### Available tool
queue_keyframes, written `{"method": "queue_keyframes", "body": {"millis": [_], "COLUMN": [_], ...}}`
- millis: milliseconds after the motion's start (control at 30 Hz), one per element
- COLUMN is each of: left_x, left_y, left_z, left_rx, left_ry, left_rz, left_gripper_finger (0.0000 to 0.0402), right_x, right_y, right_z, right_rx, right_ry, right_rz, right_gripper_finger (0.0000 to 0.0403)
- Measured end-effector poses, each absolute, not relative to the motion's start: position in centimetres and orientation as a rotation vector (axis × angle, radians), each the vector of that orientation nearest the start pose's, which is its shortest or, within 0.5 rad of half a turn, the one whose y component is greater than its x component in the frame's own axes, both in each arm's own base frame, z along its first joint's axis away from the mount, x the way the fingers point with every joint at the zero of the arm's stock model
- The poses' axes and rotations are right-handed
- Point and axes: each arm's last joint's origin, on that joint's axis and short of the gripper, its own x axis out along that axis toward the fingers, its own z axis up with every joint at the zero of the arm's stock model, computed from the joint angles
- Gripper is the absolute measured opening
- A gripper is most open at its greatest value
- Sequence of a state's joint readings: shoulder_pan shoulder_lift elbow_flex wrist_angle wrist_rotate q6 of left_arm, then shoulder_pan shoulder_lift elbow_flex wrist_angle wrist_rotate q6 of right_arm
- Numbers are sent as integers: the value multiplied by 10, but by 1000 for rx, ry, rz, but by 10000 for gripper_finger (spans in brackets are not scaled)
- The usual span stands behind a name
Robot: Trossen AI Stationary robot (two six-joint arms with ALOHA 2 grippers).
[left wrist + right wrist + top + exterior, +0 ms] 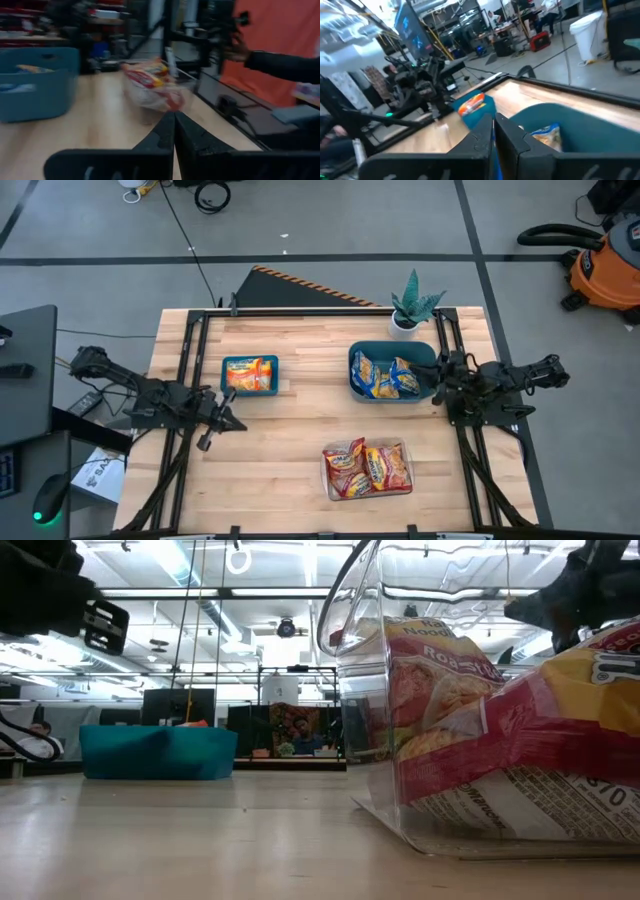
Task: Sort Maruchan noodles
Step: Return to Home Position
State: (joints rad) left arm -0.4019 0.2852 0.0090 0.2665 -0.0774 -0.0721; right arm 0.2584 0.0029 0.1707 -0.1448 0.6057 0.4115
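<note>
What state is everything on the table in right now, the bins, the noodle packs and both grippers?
Small teal bin: upright, holds orange packets.
Large teal bin: upright, holds blue-and-yellow packets.
Clear container: upright, holds red packets.
Left gripper: shut, empty, near the small teal bin, not touching it.
Right gripper: shut, empty, at the large teal bin's edge.

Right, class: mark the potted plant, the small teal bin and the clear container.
potted plant (414,304), high view, on its leaves.
small teal bin (275,376), high view, on its rim.
clear container (324,475), high view, on its side wall.
</note>
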Motion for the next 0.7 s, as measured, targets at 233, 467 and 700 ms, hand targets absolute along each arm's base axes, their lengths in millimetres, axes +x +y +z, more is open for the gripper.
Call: {"method": "queue_keyframes", "body": {"millis": [233, 467, 700], "left_x": [107, 107, 107], "left_y": [-44, -44, -44], "left_z": [168, 168, 168], "left_rx": [-100, -167, -168], "left_ry": [27, 37, 37], "left_rz": [-353, -351, -351], "left_gripper_finger": [11, 12, 13], "right_x": [81, 81, 81], "right_y": [6, 7, 7], "right_z": [207, 207, 207], "right_rx": [502, 501, 501], "right_ry": [-89, -87, -87], "right_rz": [-259, -251, -251], "right_gripper_finger": [23, 25, 25]}}
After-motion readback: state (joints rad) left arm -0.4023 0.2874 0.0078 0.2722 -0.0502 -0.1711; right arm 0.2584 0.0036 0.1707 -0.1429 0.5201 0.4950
